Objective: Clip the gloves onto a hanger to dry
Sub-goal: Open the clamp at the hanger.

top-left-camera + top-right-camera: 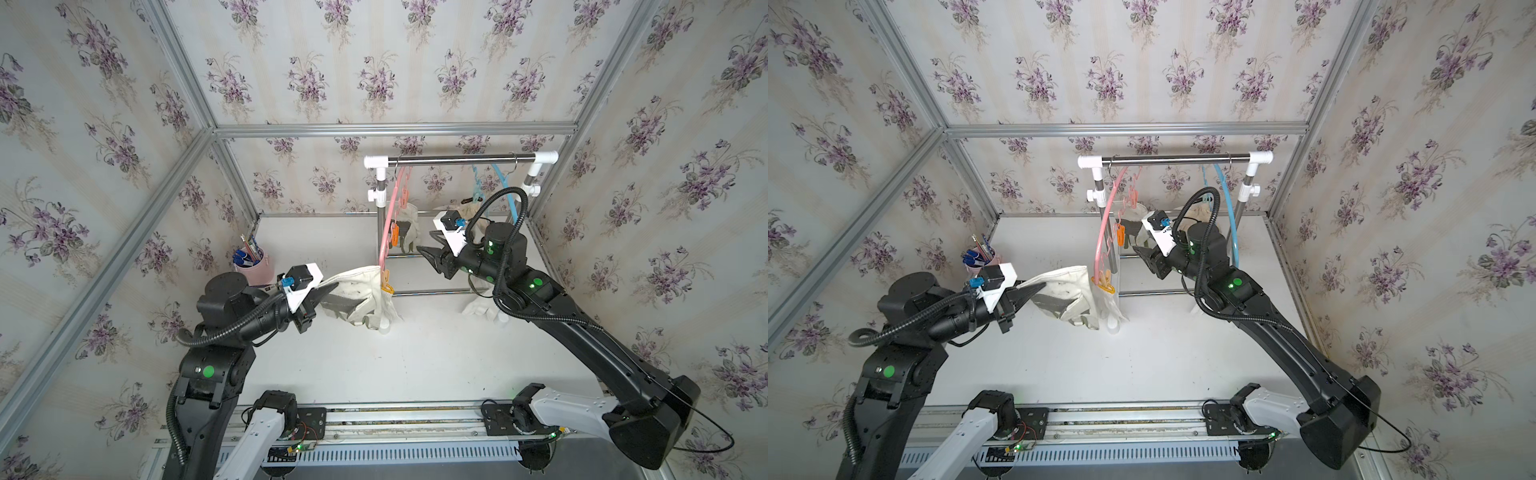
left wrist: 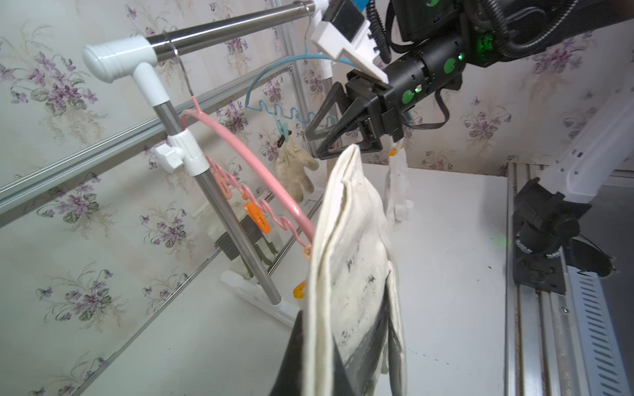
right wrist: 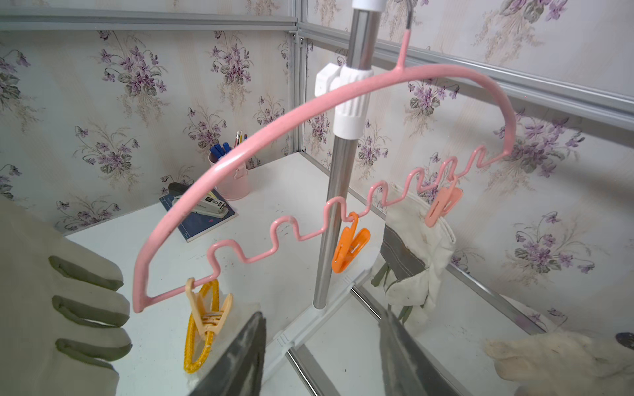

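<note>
Two black jointed arms, the left arm [image 1: 195,411] and the right arm [image 1: 590,345], stand on white base links [image 1: 569,409] mounted on a silver rail [image 1: 395,417]; round green lights [image 1: 208,370] glow on the joints; ribbed black cables [image 1: 232,328] loop along each arm; each wrist bears a white bracket [image 1: 313,272] holding a black box camera [image 1: 300,275] with a blue plug [image 1: 286,282]; the right gripper [image 2: 315,144] has hollow, triangular black fingers [image 2: 312,132].

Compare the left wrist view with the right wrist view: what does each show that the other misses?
Only the left wrist view: the blue hanger and the steel top rail. Only the right wrist view: the pink cup of pens and the stapler on a notebook. Both: the pink hanger, its orange clip, and the held canvas glove.
</note>
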Controlling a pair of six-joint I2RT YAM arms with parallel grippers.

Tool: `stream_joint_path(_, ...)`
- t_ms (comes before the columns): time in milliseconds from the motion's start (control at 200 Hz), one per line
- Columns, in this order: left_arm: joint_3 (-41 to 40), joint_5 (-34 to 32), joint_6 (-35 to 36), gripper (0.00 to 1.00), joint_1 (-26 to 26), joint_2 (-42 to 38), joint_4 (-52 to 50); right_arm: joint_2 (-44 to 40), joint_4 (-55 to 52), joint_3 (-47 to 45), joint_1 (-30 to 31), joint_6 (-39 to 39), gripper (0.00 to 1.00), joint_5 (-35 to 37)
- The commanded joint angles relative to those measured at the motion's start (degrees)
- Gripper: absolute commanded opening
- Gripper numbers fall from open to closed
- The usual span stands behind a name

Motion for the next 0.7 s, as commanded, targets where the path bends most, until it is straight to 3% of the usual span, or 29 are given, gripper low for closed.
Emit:
stream_joint_path(0,0.85,-2.42,-0.82,0.0,2.39,3.2,5.69,1.99,4.39,0.24,-1.02,3.64,0.54,-5.6)
stream_joint_path(120,0.76,-1.86,-6.76,0.0,6.88,5.47,14.36,4.4,6.65,-0.08,-1.8,5.13,0.53,-5.94)
stream_joint_path(345,3.19,-14.63,-5.21,0.0,9.65,8.81,19.49,8.12,9.95,-0.34,-2.66,5.37,0.54,-4.99)
stream_joint_path(480,2.67,-9.25,-5.26,0.0,9.65,11.31,20.57,10.93,12.58,0.27,-2.77,6.06,0.55,-6.24)
stream_joint_path(545,0.93,-7.13,-6.72,0.0,9.65,11.98,23.38,12.26,13.85,0.62,-5.63,6.74,0.57,-7.65)
stream_joint_path(699,-2.06,-6.57,-8.98,0.0,9.62,14.37,28.69,15.68,16.44,1.47,-8.06,8.36,0.64,-14.39)
